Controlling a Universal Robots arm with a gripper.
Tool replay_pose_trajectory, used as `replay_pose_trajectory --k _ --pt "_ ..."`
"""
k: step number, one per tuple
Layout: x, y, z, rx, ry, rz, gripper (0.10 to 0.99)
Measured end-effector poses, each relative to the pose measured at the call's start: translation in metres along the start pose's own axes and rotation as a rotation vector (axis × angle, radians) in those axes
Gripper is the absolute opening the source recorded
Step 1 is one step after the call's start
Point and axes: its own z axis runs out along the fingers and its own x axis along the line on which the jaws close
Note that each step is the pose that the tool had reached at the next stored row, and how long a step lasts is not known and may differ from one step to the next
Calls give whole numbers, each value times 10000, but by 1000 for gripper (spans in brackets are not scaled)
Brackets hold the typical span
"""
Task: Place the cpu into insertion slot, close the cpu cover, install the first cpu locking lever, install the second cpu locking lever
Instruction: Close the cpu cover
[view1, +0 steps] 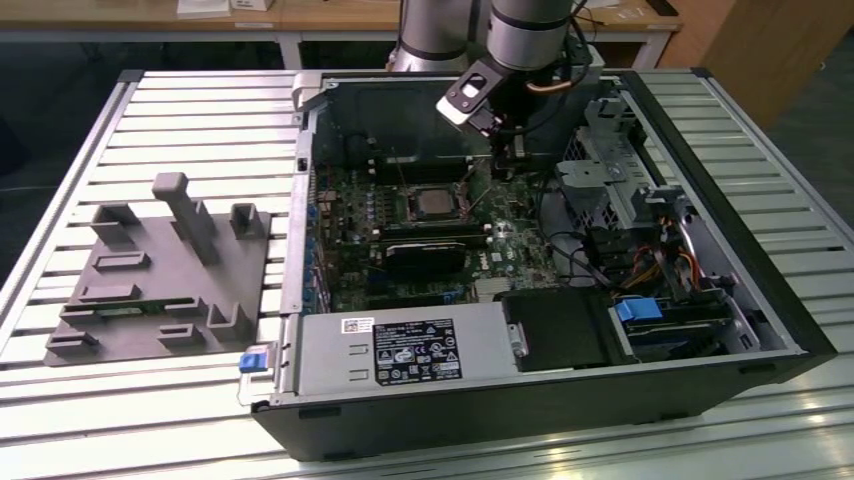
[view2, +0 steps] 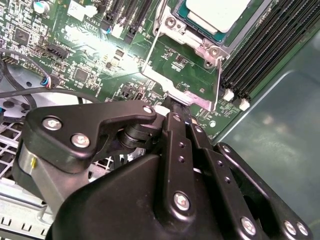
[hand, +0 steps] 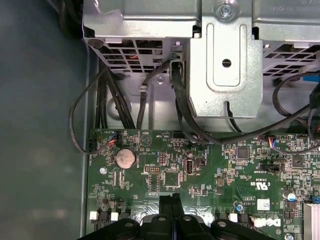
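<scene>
cpu (view2: 217, 12) lies flat in its socket (view2: 192, 37) on the motherboard (view2: 85, 55), silver top up, so the first step looks done. the cpu cover (view2: 182, 95) is not down over it. in the second wrist view the thin frame stands raised from its hinge at the socket's edge, tilted away from the chip, with green board showing through its cut-out centre.

the gripper (view2: 173, 111) is low over the board, on the side of the cover away from the chip. its fingers are pressed together with no gap and nothing visibly held between them. the tips sit right at the cover's free edge, though i cannot tell whether they touch it. the line runs jaws, free edge, hinge, cpu, and the free edge lies crosswise to the fingers.

in the exterior view the gripper (view1: 503, 168) hangs just to the exterior view's right of the socket (view1: 430, 203), inside the open computer case (view1: 534, 420). closing the cover looks like the step in hand.
</scene>
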Motion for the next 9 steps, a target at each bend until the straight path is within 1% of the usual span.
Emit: replay_pose_trajectory --k 9 --pt "0 -18 -1 0 6 0 114"
